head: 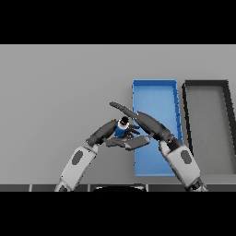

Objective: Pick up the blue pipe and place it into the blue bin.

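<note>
The blue bin (155,99) lies flat on the grey table (60,92), long axis running away from the robot, and serves as the reference for all positions below. The blue pipe (121,129) is just outside the bin's left wall, about halfway along that wall, raised off the table and standing roughly upright, with a dark opening ringed in white at its top end. The right hand (146,122) reaches across the bin's left wall from the bin's near right corner; one finger extends straight past the pipe to the upper left, while the other fingers and the thumb are still open around the pipe, not yet holding it. The left hand (109,130) comes in from the near left of the bin and meets the pipe on its outer side; its fingers are fairly straight and extend beneath the pipe toward the bin wall, and they hold the pipe. A black bin (206,85) of similar shape lies just beside the blue bin's right wall, parallel to it.
</note>
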`<state>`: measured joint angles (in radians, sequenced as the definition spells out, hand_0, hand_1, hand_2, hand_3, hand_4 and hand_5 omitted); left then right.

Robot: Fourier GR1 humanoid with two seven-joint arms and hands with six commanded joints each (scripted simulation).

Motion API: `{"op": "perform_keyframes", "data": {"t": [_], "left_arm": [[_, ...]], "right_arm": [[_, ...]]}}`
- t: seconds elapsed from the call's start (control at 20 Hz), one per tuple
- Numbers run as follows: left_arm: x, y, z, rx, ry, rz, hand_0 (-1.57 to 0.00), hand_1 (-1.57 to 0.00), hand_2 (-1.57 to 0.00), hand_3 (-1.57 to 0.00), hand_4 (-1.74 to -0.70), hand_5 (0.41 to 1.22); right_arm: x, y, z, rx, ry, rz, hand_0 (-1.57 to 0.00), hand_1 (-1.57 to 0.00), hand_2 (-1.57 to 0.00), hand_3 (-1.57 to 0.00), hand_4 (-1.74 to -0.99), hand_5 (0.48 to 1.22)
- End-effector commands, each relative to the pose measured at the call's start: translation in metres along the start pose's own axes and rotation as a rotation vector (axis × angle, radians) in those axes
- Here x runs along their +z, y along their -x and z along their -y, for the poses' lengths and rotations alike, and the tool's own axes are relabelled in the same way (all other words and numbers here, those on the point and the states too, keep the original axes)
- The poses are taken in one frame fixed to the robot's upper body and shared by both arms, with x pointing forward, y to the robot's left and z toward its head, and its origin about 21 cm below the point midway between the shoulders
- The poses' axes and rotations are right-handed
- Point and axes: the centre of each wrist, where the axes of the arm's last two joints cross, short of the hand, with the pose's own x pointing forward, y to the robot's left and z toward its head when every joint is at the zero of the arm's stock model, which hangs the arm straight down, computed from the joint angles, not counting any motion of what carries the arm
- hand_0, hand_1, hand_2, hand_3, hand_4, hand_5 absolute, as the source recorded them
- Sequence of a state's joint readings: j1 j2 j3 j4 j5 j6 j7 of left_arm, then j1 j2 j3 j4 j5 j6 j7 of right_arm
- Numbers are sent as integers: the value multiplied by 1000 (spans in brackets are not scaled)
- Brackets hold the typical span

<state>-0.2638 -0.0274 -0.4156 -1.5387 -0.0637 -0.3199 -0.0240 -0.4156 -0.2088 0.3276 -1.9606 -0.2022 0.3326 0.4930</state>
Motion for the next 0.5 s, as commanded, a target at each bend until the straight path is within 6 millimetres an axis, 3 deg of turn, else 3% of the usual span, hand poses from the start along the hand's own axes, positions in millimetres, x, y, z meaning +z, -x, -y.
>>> {"op": "perform_keyframes", "data": {"t": [0.0, 0.1, 0.15, 0.25, 0.35, 0.45], "left_arm": [[2, 1, -1, -8, 0, -2, -1571, -1571, -1571, -1571, -1469, 1221], [-2, 0, -1, -15, -13, -20, -1571, -1571, -1571, -1571, -1465, 1221], [-1, 3, -2, -16, -12, -25, -1571, -1571, -1571, -1571, -1462, 1221], [2, 3, -3, -4, 5, -44, -1571, -1571, -1571, -1571, -1560, 1221], [-2, 4, 3, -23, 8, -73, -1571, -1571, -1571, -1571, -1622, 1221], [5, 4, 1, -5, -5, -53, -1571, -1571, -1571, -1511, -1662, 1221]], "right_arm": [[-8, 0, -1, 1, -18, 8, -27, -39, -91, 1, -1184, 516], [-12, 2, 0, 7, -43, 6, -69, -108, -166, -44, -1204, 497], [-16, 0, 1, 18, -54, -1, -168, -218, -261, -128, -1233, 487], [-24, -3, 1, 11, -82, 18, -507, -530, -538, -401, -1331, 489], [-30, 0, -3, 6, -91, 26, -876, -877, -910, -762, -1467, 518], [-35, -1, -7, -21, -98, 29, -1126, -1127, -1148, -953, -1551, 596]]}}
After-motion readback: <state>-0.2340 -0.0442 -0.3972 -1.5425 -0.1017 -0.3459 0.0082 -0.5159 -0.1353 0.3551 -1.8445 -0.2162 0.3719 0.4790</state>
